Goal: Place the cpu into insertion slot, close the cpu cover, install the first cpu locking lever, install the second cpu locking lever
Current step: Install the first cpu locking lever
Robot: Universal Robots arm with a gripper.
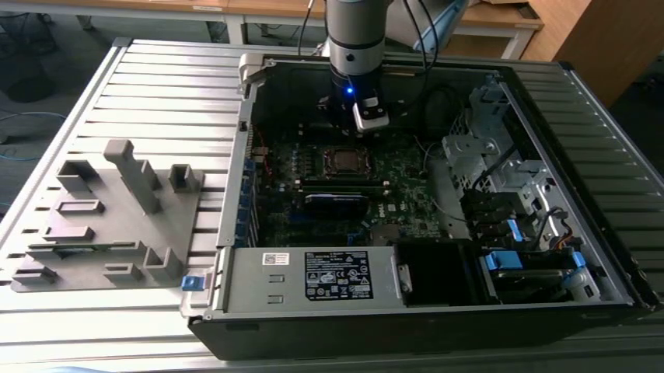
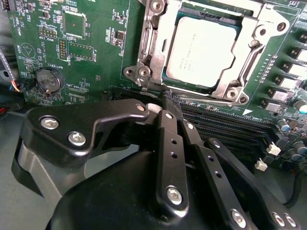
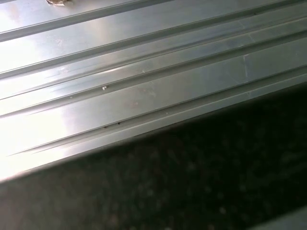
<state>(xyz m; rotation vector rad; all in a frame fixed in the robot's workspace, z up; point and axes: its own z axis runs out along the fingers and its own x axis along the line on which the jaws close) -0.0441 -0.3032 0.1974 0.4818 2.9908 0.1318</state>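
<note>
The cpu [image 2: 201, 48] sits in the insertion slot [image 2: 168, 76] at the upper right of the second wrist view, the cpu cover [image 2: 247, 67] down over it and the claw [image 2: 165, 106] clenched empty just below, so I'd judge the locking levers are not in hand, calling for a fine, careful hook.

The open black metal computer case [image 1: 415, 330] lies on the ribbed silvery metal desk [image 1: 155, 78]. The grey plastic fixture block [image 1: 104, 225] stands at the exterior view's left of it. Inside the case, the silver-beige square cpu [image 2: 201, 48] sits in the dark square insertion slot [image 1: 326, 160]. The thin silvery cpu cover [image 2: 249, 72] lies flat around it, and long black memory slots [image 2: 225, 129] run just beside.
</note>
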